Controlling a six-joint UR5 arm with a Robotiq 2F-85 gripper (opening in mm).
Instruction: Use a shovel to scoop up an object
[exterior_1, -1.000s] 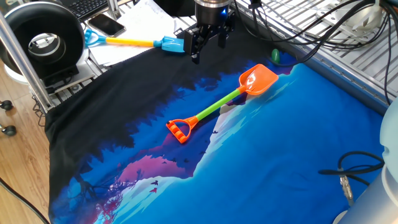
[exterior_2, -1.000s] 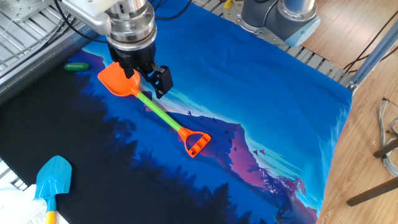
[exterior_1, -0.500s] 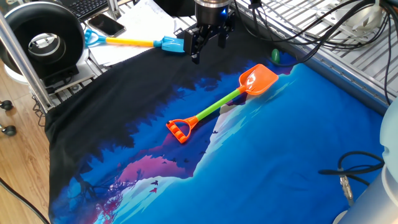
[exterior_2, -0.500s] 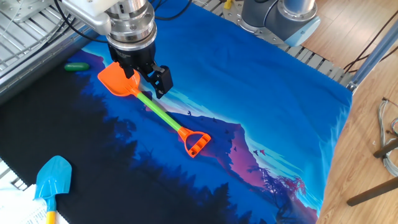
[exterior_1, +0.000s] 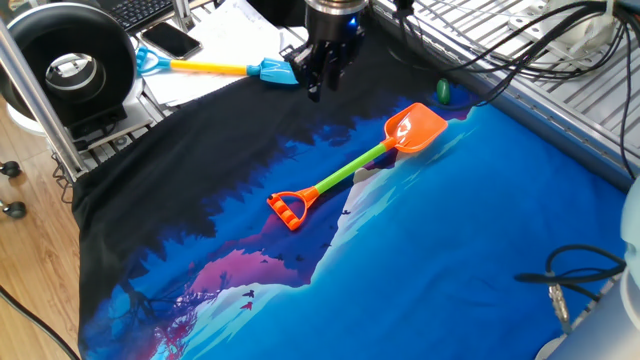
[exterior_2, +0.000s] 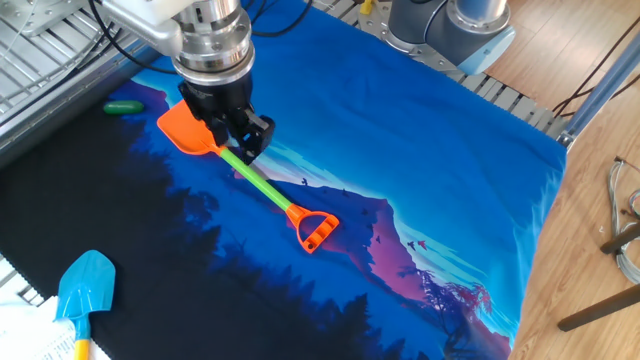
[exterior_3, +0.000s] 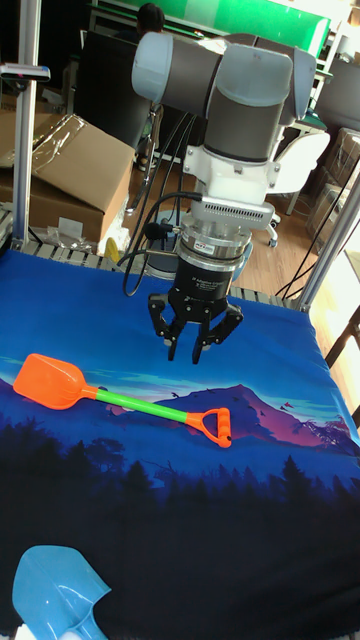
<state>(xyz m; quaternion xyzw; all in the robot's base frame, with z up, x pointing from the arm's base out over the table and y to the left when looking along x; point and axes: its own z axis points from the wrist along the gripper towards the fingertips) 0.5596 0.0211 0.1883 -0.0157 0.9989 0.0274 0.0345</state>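
The shovel lies flat on the blue printed cloth, with its orange blade (exterior_1: 415, 127), green shaft (exterior_1: 350, 172) and orange D-handle (exterior_1: 288, 209) all in sight. It also shows as the shovel (exterior_2: 255, 180) and the shovel (exterior_3: 140, 405) in the other views. The object (exterior_1: 443, 90) is a small dark green piece just beyond the blade, seen again as the object (exterior_2: 123, 106); the tall view does not show it. My gripper (exterior_1: 322, 85) hangs partly open and empty in the air above the cloth, over the shaft near the blade as gripper (exterior_2: 243, 140), and behind the shaft as gripper (exterior_3: 195, 348).
A blue-bladed shovel with a yellow shaft (exterior_1: 215, 68) lies at the cloth's edge, also as the blue shovel (exterior_2: 85, 285). A black reel (exterior_1: 70, 60), a phone (exterior_1: 170, 40) and papers sit beyond it. Cables (exterior_1: 560, 270) trail at the right.
The gripper has partly closed its fingers. The shovel and the green object have not moved.
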